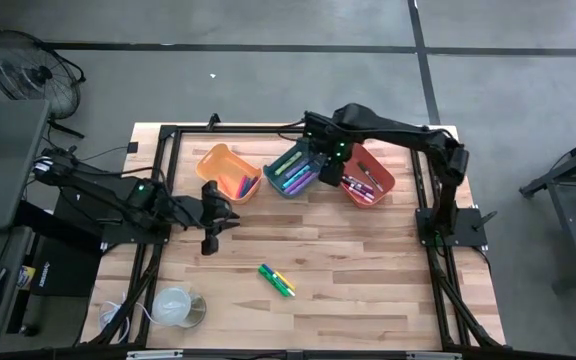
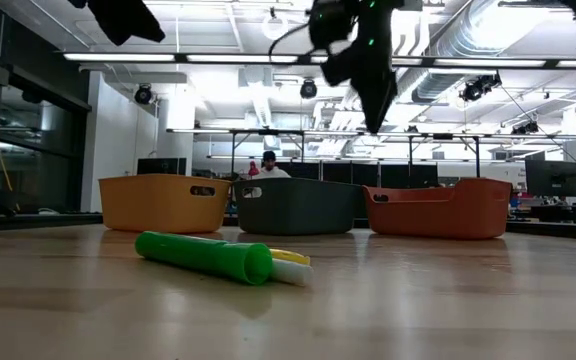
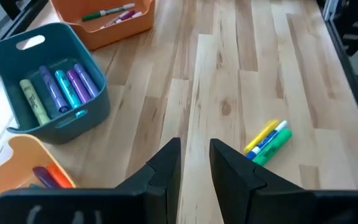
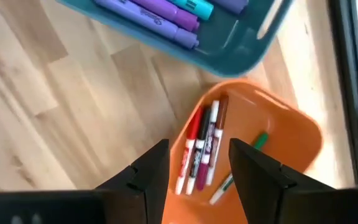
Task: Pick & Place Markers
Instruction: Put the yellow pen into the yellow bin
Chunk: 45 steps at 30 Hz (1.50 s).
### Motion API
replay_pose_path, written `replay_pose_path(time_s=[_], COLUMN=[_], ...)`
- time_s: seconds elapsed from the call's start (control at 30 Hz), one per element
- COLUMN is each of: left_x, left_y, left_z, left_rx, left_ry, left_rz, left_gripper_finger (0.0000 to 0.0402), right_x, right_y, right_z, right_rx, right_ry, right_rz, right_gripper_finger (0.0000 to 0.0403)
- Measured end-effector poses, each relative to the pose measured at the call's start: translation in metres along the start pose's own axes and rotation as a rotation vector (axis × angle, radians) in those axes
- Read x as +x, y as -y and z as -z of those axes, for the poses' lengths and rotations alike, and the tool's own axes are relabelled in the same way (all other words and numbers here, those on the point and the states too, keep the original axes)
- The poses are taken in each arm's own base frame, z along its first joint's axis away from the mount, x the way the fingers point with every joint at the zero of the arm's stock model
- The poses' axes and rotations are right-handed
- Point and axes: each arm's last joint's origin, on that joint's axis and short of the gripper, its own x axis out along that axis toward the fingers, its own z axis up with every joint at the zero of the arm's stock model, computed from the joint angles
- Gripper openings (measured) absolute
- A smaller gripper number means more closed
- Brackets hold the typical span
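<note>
Three markers, a green one, a blue and white one and a yellow one (image 1: 285, 286), lie side by side on the wooden table toward its near edge; the low view shows the green marker (image 2: 203, 257) in front of the yellow marker (image 2: 290, 258). My left gripper (image 1: 211, 222) hovers open above the table, left of them and near the yellow bin (image 1: 224, 170); its wrist view shows the three markers (image 3: 267, 143) ahead. My right gripper (image 1: 324, 165) hangs open, empty, high between the blue bin (image 1: 293, 172) and the red-orange bin (image 1: 370, 180). Its fingers (image 4: 199, 149) frame red and brown markers (image 4: 201, 149) lying in that bin.
Three bins stand in a row along the far side, each holding markers: purple and orange ones in the yellow bin, purple, teal and green ones (image 3: 58, 90) in the blue bin. A white round cup-like thing (image 1: 173, 305) sits near the table's near left corner. Black frame rails border the table.
</note>
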Motion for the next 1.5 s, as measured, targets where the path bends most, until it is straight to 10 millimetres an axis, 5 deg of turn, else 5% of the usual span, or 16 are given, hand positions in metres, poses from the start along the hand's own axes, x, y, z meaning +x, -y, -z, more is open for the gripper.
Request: replay_pose_path(time_s=[0.27, 0.93, 1.2, 1.5], left_x=[0.013, 0.005, -0.014, -0.032], left_y=[0.004, 0.002, -0.007, -0.014], left_z=[0.002, 0.001, 0.001, 0.0], left_rx=[0.05, 0.11, 0.118, 0.111], left_ry=[-0.041, -0.023, 0.025, 0.095], left_rz=[-0.005, 0.005, -0.025, -0.055], left_gripper_finger=[0.0083, 0.0083, 0.0083, 0.0083], right_x=[-0.033, -0.043, -0.003, 0.053], right_y=[-0.039, -0.204, -0.264, -0.307], right_z=[0.016, 0.047, 0.053, 0.052], right_rx=[0.034, 0.135, 0.078, -0.026], right_ry=[0.112, 0.382, 0.337, 0.279], right_rz=[-0.085, -0.163, -0.175, -0.166], right_gripper_finger=[0.0154, 0.0156, 0.0156, 0.0156])
